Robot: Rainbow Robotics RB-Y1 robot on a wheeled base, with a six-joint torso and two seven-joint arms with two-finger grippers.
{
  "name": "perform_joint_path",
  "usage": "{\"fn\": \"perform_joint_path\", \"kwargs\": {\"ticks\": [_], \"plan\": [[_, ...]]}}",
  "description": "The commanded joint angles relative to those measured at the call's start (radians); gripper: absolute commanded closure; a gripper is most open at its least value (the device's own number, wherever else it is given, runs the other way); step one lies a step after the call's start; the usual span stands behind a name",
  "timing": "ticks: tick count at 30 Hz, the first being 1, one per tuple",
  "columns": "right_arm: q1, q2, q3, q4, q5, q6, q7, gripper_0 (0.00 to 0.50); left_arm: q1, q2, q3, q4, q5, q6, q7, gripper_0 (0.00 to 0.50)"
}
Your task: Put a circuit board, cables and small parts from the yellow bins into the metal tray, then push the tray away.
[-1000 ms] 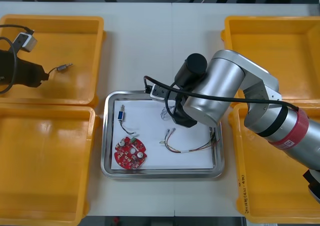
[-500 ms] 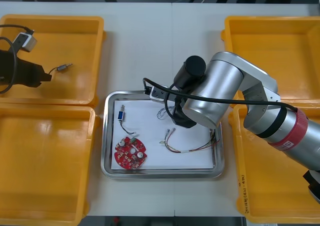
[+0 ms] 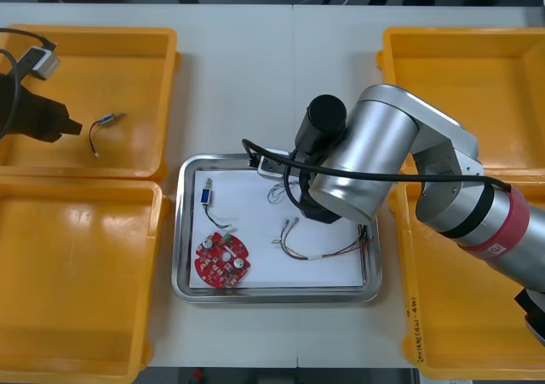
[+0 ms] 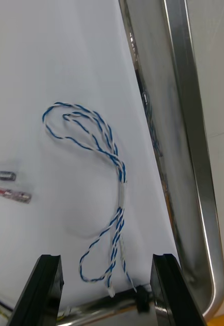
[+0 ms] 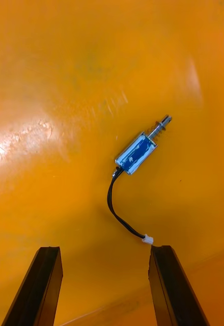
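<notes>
My right gripper (image 4: 106, 290) hangs open low over the metal tray (image 3: 189, 231), its arm (image 3: 375, 158) covering the tray's far right part. A twisted blue and white cable (image 4: 114, 168) lies loose on the tray's white inside, just ahead of the fingers (image 4: 45, 285). The tray also holds a round red circuit board (image 3: 221, 259), a small metal part (image 3: 205, 198) and a red and yellow cable (image 3: 317, 249). My left gripper (image 3: 75, 128) is open over the far left yellow bin (image 3: 128, 39). A small metal part (image 5: 137, 152) with a black lead lies on the bin floor ahead of it.
Yellow bins stand two on each side: far left, near left (image 3: 77, 358), far right (image 3: 460, 39) and near right (image 3: 426, 316). The tray's steel rim (image 4: 193, 127) runs close beside my right gripper's finger. Bare table lies beyond the tray.
Both grippers have opened. The blue and white cable dropped onto the tray's white inside. The small part fell from the left gripper onto the bin floor, and that gripper rose a little.
</notes>
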Motion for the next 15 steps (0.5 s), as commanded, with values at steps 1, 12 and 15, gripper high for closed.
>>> {"fn": "perform_joint_path", "kwargs": {"ticks": [1,12,15], "plan": [[-0.035,0.017,-0.038,-0.101,0.001,0.103,-0.055,0.000,-0.074,0.050,0.034,-0.026,-0.023,0.043,0.105,0.000],[-0.066,0.006,-0.212,-0.198,-0.125,0.273,-0.093,0.000,-0.167,0.049,0.011,-0.026,-0.047,0.172,0.090,0.000],[-0.066,-0.024,-0.259,-0.237,-0.149,0.273,-0.109,0.000,-0.196,0.050,-0.023,-0.026,-0.053,0.181,0.048,0.000]]}}
